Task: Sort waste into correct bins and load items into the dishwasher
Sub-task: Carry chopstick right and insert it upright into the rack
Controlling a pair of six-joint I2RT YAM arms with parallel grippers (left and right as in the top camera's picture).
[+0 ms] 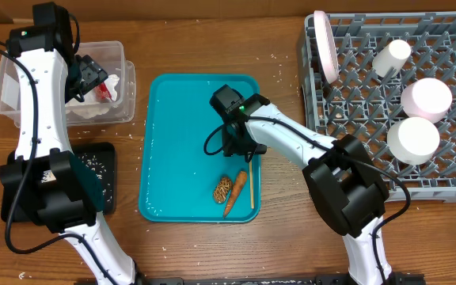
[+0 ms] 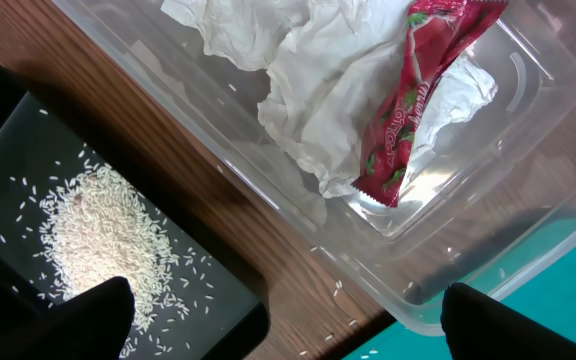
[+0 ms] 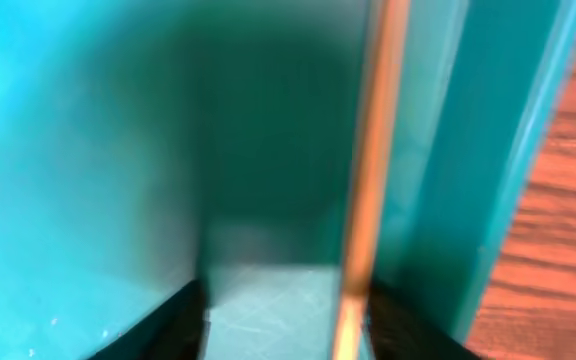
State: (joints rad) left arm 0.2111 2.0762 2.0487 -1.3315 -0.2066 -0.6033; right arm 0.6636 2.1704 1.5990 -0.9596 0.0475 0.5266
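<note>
Our right gripper [image 3: 283, 320] brackets the thin wooden chopstick [image 3: 368, 170] on the teal tray [image 1: 172, 142], jaws half-closed, grip uncertain. The orange carrot stick [image 1: 235, 192] lies nearby. Farther off, our left gripper [image 2: 283, 320] hangs spread, empty, above the clear plastic tub [image 2: 528, 200].

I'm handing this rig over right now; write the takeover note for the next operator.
Left gripper: open, empty, above the clear tub and black tray.
Right gripper: low on the teal tray, jaws straddling the chopstick, not clearly clamped yet.
Done: crumpled paper and red wrapper in the clear tub; rice in the black tray; plate, cup and two bowls in the dish rack.
Left: chopstick to the rack; carrot stick and brown food lump on the teal tray still need binning.
</note>
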